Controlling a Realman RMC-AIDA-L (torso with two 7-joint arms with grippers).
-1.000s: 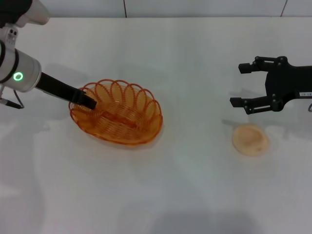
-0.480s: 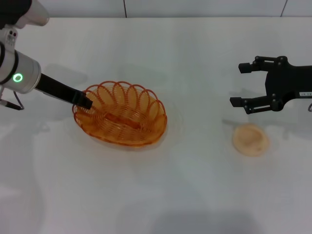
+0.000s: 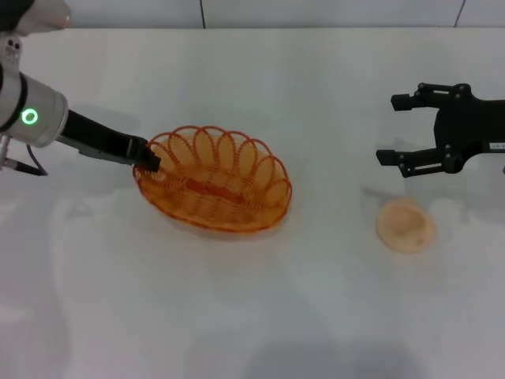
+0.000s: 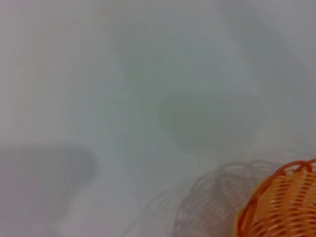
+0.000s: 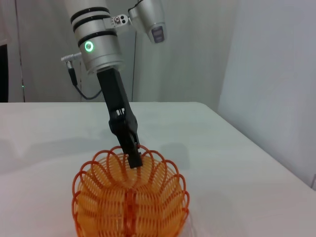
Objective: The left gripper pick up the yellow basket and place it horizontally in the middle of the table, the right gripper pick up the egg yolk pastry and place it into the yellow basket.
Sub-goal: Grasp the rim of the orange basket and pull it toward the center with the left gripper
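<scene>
The left gripper [image 3: 147, 160], a black two-fingered claw on a white-and-black banded arm, is pinching the near-left rim of the oval orange-yellow wire basket [image 3: 213, 189], fingers clamped on a scalloped loop, and the basket is lying left of centre on the plain white table [image 3: 260, 316]. The basket looks light and stiff (open wire, so a rim loop is the natural hold), though it may swing from one edge. Further right, the small domed beige egg yolk pastry [image 3: 405, 225] is sitting well apart from the basket; it is probably crumbly and wants a gentle side grip. The right gripper [image 3: 404, 130] is hovering just beyond it, jaws spread and empty. Nothing is lying between pastry and basket.
</scene>
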